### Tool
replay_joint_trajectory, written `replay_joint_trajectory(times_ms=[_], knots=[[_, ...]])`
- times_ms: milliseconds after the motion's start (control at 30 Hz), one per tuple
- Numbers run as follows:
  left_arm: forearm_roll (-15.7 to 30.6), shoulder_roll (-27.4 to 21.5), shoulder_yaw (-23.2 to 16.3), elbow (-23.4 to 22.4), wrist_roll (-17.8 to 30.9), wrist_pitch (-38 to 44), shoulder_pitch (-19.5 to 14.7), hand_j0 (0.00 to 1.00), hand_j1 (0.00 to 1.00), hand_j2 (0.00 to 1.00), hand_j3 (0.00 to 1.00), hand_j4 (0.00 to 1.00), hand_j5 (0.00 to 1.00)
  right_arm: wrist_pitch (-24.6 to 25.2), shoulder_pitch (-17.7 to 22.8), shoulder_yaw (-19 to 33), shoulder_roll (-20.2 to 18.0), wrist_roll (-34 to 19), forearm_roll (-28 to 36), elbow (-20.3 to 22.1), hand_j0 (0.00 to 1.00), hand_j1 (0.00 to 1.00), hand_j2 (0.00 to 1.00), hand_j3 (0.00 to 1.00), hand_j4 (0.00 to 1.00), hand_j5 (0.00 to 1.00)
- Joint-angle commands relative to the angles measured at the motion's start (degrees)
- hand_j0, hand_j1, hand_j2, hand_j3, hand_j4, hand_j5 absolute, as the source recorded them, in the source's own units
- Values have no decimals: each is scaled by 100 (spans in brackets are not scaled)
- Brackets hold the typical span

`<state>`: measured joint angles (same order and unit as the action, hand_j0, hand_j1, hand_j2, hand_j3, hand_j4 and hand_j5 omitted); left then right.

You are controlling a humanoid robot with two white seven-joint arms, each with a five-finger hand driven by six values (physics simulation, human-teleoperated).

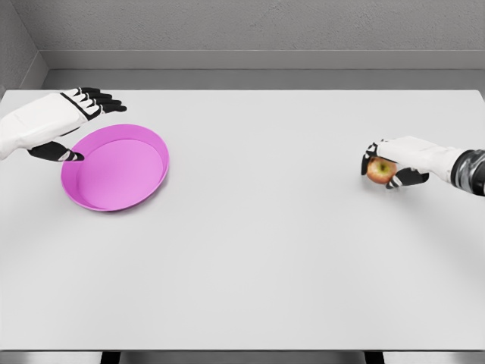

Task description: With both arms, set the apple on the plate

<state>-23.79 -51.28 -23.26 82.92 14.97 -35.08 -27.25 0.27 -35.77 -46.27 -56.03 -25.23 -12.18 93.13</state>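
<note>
**Now: apple gripped at the right, plate waiting at the left**

At the far left, the left hand (57, 121) hovers over the table (258, 243) at the back-left rim of the plate (155, 178). Its fingers are spread and relaxed, holding nothing; the thumb tip points down at the rim and looks to be touching or just above it, though one view cannot settle which.

The plate is a pink, shallow dish with a raised wall, lying flat. It looks light and stiff, so a nudge could slide it across the smooth tabletop; a steadying hold on the back-left rim seems the likely job for this hand.

Across the middle the tabletop offers a plain, flat path, with nothing standing between plate and apple.

Well apart at the right, the right hand (402, 163) has its fingers curled around the apple (381, 171), thumb below and fingers over the top, low to the table. Whether the apple rests on the surface or is just lifted I cannot tell. It is small, round, firm and probably smooth-skinned, so likely to roll or slip from a loose pinch; a wrap around its widest part suits it best. The plate's wall will have to be cleared on the way in.
</note>
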Motion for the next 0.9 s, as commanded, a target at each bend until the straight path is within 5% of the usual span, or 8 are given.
replay_joint_trajectory(times_ms=[0, 433, 867], knots=[[33, -5, 6, 5, -3, 8, 0, 100, 100, 100, 100, 100, 100, -1, -17, 13, 5, 1, -3, 91, 45, 45, 45, 45, 45, 45], [6, 4, 67, 84, -3, 8, 0, 100, 100, 100, 100, 100, 100, -1, -316, 21, 558, 1, -12, 443, 45, 45, 45, 45, 45, 45], [42, -84, 6, 84, -3, 8, 0, 100, 100, 100, 100, 100, 100, -18, -352, -49, 2000, -219, -12, 487, 46, 46, 46, 46, 46, 46]])
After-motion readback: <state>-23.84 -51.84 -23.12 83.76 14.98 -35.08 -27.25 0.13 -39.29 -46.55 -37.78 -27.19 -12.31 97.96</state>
